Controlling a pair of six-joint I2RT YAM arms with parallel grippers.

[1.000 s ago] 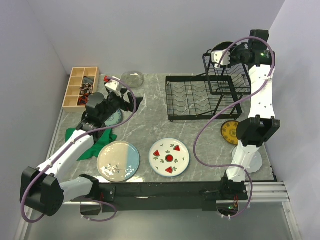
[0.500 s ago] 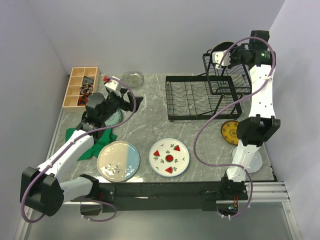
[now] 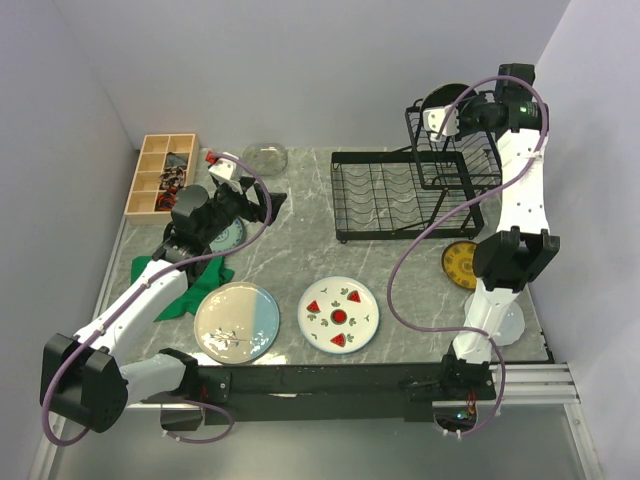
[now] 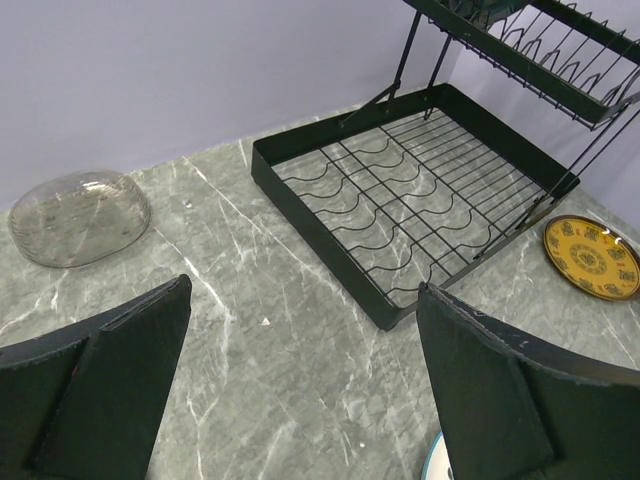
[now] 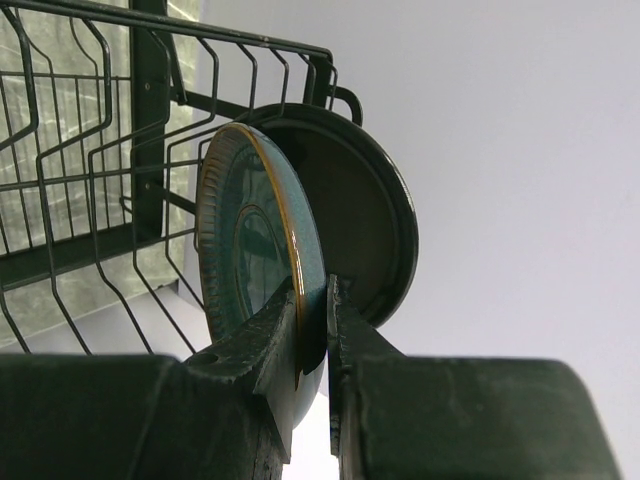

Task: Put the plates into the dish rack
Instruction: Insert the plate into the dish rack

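As the right gripper [image 5: 325, 300] pinches the slate-blue plate [image 5: 250, 250], skewed release could topple the black plate [image 5: 365, 215]; left gripper [image 4: 300, 390] gapes.

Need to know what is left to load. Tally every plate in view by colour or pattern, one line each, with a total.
Clear glass plate: 1
Cream-and-blue plate: 1
White watermelon plate: 1
Yellow patterned plate: 1
Blue glazed plate in the right hand: 1
Dark plate in the dish rack: 1
Pale plate under the left arm: 1
White plate by the right arm: 1
Total: 8
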